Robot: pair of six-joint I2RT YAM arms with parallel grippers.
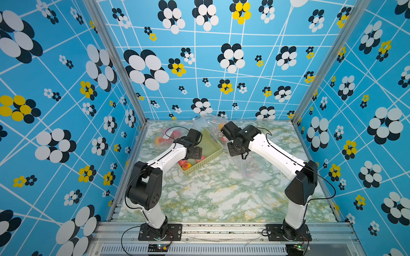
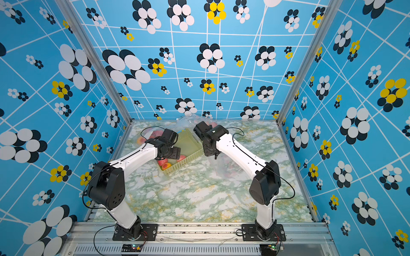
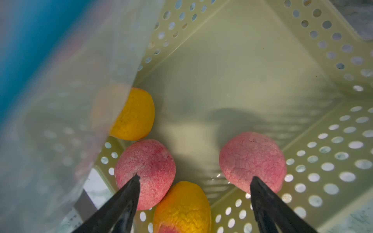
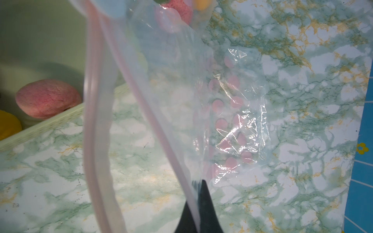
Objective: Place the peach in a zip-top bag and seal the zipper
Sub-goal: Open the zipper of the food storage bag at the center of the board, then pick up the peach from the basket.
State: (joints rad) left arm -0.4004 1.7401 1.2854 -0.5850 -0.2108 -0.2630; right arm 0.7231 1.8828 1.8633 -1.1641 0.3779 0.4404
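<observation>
Left wrist view: the left end effector (image 3: 195, 178) is spread wide and empty above the basket (image 3: 232, 60), one tip over a pink peach (image 3: 252, 161), the other over a second pink peach (image 3: 145, 171), bare basket floor between them. Closing right there would likely catch air or shove both apart, and round fruit may roll to the basket wall. Two yellower peaches (image 3: 181, 207) crowd the same end. Just beside the basket, the right end effector (image 4: 199, 193) pinches the rim of a clear bag (image 4: 181, 80) that hangs to the bench (image 4: 302, 60). Held at one point, its mouth sags narrow, so a peach may snag. The left arm bends down over the basket; the right arm reaches alongside it, wrist raised
</observation>
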